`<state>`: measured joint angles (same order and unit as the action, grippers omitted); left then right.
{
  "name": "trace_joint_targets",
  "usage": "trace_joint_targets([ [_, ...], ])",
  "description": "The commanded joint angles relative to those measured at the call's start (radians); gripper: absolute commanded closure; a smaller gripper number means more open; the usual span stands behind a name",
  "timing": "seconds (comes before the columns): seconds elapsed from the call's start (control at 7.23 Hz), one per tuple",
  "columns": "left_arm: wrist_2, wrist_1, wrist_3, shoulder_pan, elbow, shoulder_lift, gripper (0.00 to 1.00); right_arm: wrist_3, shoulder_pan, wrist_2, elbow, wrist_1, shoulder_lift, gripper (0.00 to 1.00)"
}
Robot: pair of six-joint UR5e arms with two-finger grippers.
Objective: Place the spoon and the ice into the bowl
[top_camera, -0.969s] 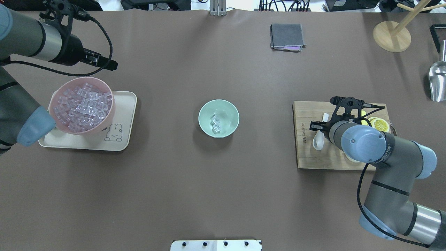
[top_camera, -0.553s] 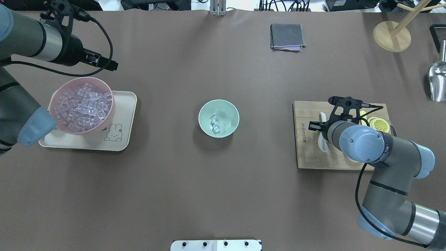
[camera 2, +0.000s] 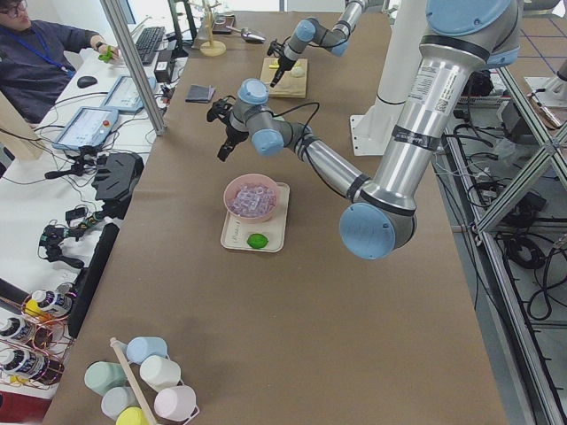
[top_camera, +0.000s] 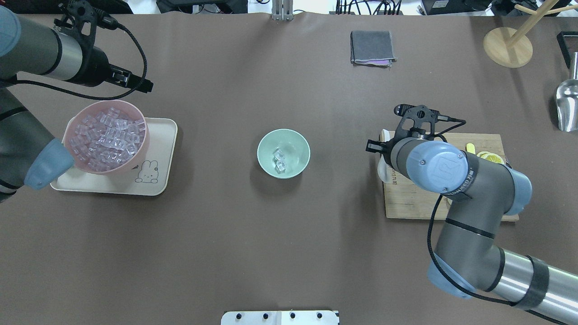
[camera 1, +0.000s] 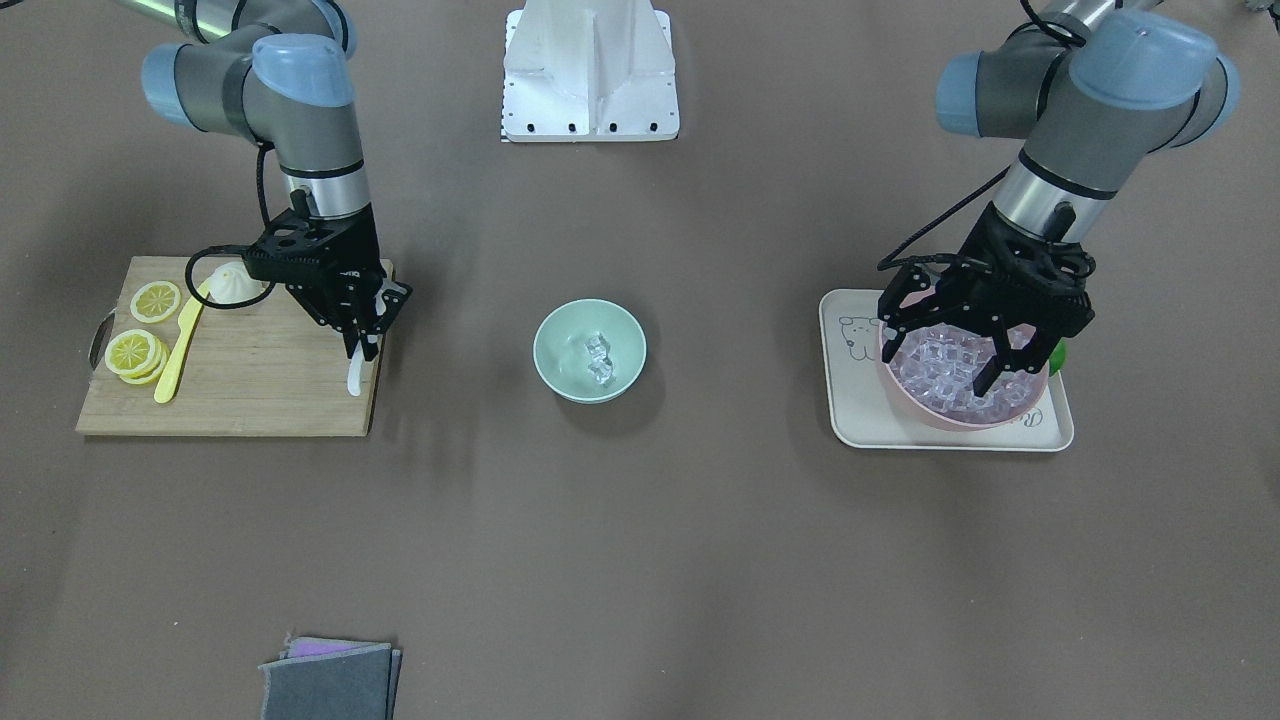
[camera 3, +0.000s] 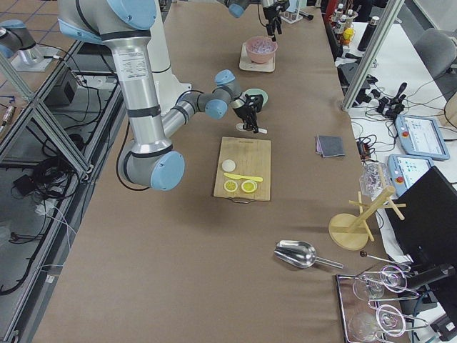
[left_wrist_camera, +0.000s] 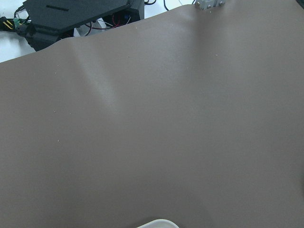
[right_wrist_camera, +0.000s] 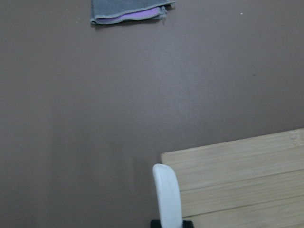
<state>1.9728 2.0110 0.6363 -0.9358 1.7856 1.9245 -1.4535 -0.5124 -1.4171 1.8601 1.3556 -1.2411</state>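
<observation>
My right gripper [top_camera: 383, 151] is shut on the white spoon [camera 1: 353, 378] and holds it lifted over the edge of the cutting board [top_camera: 404, 203] nearest the bowl. The spoon's handle [right_wrist_camera: 166, 194] shows in the right wrist view. The mint-green bowl [top_camera: 264, 144] stands at mid-table with a few clear ice cubes [top_camera: 279, 161] inside. My left gripper [camera 1: 985, 350] is open and empty, raised near the pink bowl [top_camera: 135, 160], which is full of ice cubes.
The pink bowl stands on a cream tray [top_camera: 158, 140]. Lemon slices [camera 1: 135, 350], a yellow knife [camera 1: 180, 345] and a white bun lie on the board. A grey cloth [top_camera: 371, 46], a wooden stand [top_camera: 507, 46] and a metal scoop [top_camera: 566, 106] are at the far side.
My right gripper has lifted the spoon off the board and carried it toward the mint-green bowl, to the board's edge. The left arm has barely moved.
</observation>
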Motion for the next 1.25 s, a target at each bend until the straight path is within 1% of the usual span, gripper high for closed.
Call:
trace_joint_targets([
  [0.0, 0.001, 0.0, 0.003, 0.0, -0.008, -0.001, 0.02, -0.149, 0.0, 0.003, -0.012, 0.173, 0.176, 1.0],
  [0.14, 0.004, 0.0, 0.005, 0.0, -0.008, -0.002, 0.02, -0.204, 0.005, 0.013, -0.037, 0.225, 0.256, 1.0],
  [0.28, 0.004, 0.0, 0.006, 0.0, -0.008, -0.004, 0.02, -0.243, 0.011, 0.044, -0.114, 0.247, 0.35, 1.0],
  [0.42, 0.004, -0.001, 0.008, -0.001, -0.008, -0.004, 0.02, -0.29, 0.02, 0.088, -0.239, 0.247, 0.458, 1.0],
  [0.55, 0.004, -0.003, 0.008, -0.001, -0.009, -0.006, 0.02, -0.316, 0.032, 0.119, -0.306, 0.247, 0.509, 1.0],
  [0.83, 0.004, -0.001, 0.01, -0.001, -0.029, -0.004, 0.02, -0.329, 0.075, 0.245, -0.346, 0.246, 0.516, 1.0],
  [0.97, 0.004, -0.001, 0.01, 0.0, -0.034, -0.004, 0.02, -0.337, 0.081, 0.269, -0.361, 0.246, 0.516, 1.0],
  [1.11, 0.004, -0.001, 0.01, 0.0, -0.035, -0.004, 0.02, -0.343, 0.092, 0.323, -0.386, 0.241, 0.516, 1.0],
])
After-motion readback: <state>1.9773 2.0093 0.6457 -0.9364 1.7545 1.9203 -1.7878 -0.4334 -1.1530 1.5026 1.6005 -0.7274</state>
